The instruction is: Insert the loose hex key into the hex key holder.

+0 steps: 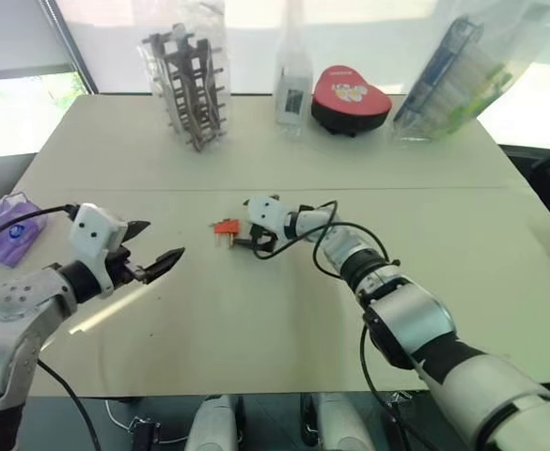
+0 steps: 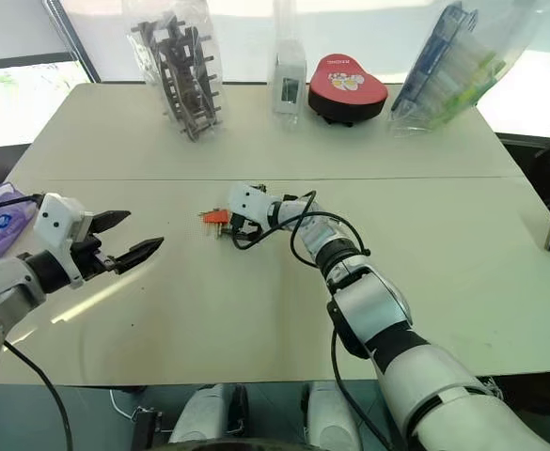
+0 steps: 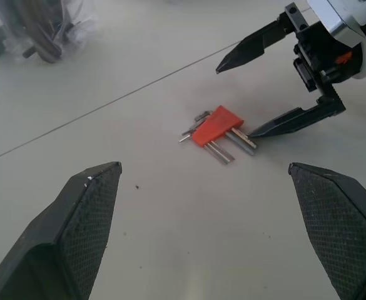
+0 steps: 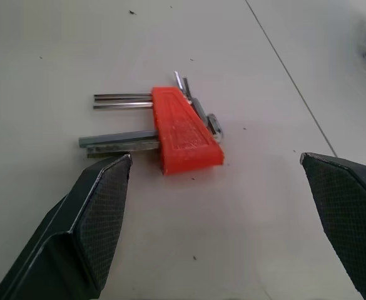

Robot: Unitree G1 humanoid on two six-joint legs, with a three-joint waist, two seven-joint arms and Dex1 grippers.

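Holder-wise, the hex key holder (image 4: pixel 184 133) is lying flat mid-tabletop (image 1: pixel 256 329), keys poking out both sides. The loose hex key can't be picked out for sure from the ones in the block, maybe it's the bent bit at the far edge, hard to tell. The right gripper (image 3: pixel 253 97) is spread wide with nothing held, one fingertip right beside the key ends. The left gripper (image 1: pixel 158 246) is also wide open and empty, hovering well apart. A slow, low approach is probably best so the block isn't shoved around. Plenty of bare room is left all round; the clutter and the table edges are kept far off.
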